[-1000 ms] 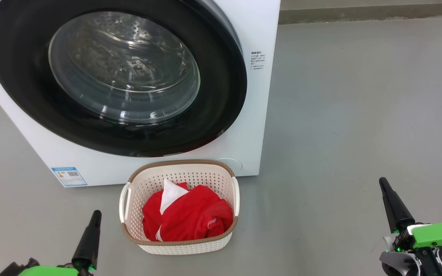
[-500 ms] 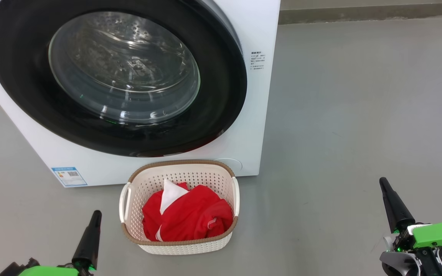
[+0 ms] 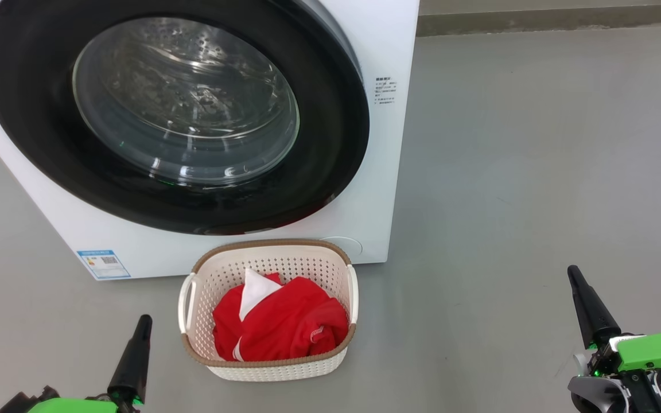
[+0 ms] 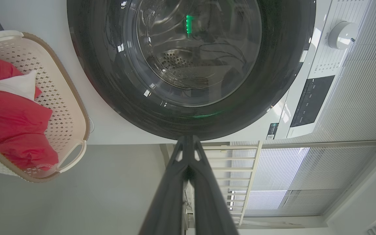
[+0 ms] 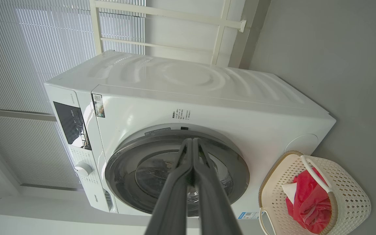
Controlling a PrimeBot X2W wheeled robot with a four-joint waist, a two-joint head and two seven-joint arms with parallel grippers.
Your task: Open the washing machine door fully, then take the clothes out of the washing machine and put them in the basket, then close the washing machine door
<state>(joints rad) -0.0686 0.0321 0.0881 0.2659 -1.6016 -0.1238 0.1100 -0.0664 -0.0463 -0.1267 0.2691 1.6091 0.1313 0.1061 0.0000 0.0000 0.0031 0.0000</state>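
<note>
Left pincer (image 3: 144,322) pressed together, nothing in it, parked low at the left of the head view, near the basket (image 3: 267,248) but not touching. Right pincer (image 3: 575,276) also pressed together and empty, low at the right, well apart from everything, over bare floor (image 3: 537,172).

Change over the last second: none. Both arms sit where they were, and the head view has not shifted. Door, basket and clothes are all in the same spots.

The washing machine door (image 3: 330,143) stands slightly ajar from the front of the washing machine (image 3: 391,51); the right wrist view shows a gap at the rim. Through the glass there is only perforated steel drum, no red fabric.

The clothes (image 3: 284,327) are bunched inside the basket, red with a white patch on top, nothing hanging over the rim. The basket stands upright on the floor just in front of the machine, below the door.

Judgement: the first two steps look done, with the door not fully shut, the drum empty and the clothes in the basket. The stillness and both arms drawn back read as a rest pose before the last step. The door still needs to be pushed shut.
</note>
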